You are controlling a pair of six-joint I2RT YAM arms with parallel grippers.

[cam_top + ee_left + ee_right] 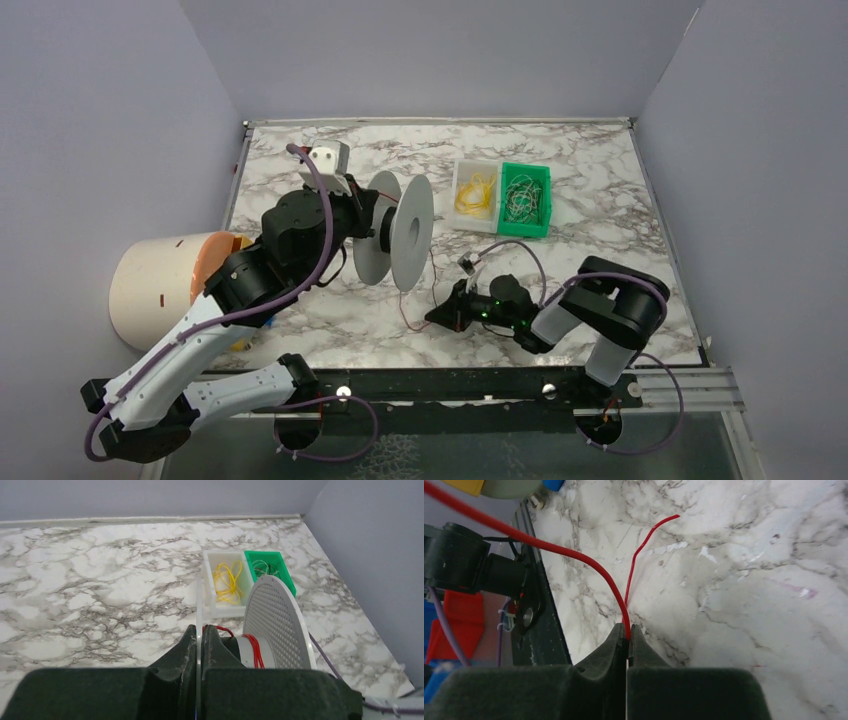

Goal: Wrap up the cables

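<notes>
A white spool (398,232) with two round flanges is held on its side above the table. My left gripper (201,632) is shut on its thin near flange (199,605). A few turns of the red wire (256,651) lie round the spool's hub, beside the perforated far flange (274,625). The red wire (432,278) runs from the spool down to my right gripper (436,314), low over the table's near middle. In the right wrist view that gripper (628,630) is shut on the red wire (574,555), and a loose end (644,545) curves away over the marble.
A white bin (474,194) with yellow wires and a green bin (526,199) with pale wires stand at the back right. A cream and orange cylinder (160,285) lies off the table's left edge. A black rail (470,385) runs along the near edge.
</notes>
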